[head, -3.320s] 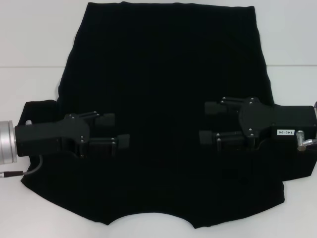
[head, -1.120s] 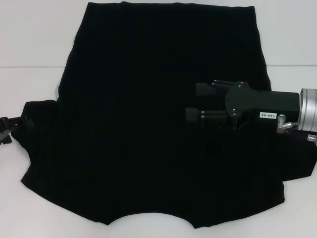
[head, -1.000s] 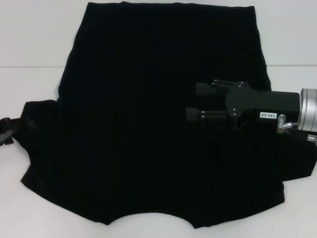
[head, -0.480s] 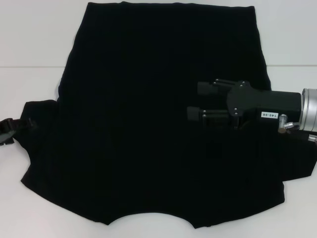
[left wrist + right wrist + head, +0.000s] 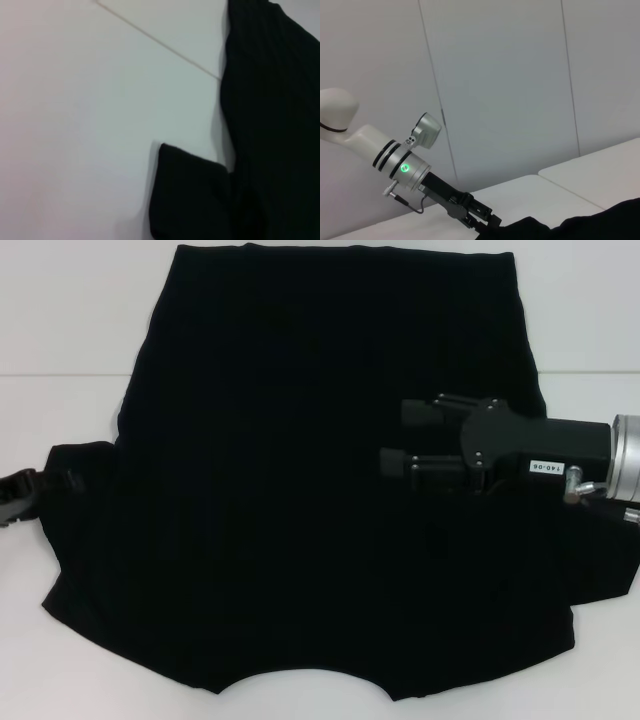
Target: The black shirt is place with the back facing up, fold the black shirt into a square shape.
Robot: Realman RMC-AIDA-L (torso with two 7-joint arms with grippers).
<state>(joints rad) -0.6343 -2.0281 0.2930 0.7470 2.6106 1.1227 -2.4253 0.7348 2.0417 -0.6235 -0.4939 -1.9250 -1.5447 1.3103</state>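
Black shirt (image 5: 320, 490) spread flat on white table (image 5: 60, 330) (plain side up). Right gripper (image 5: 396, 436) above shirt's right half, fingers parted, empty. Left gripper (image 5: 22, 494) at left sleeve edge; finger state cannot be told.

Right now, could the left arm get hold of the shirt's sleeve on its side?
Probably yes. The left gripper sits right at the edge of the black shirt, by the sleeve on the white table, and nothing lies between them.
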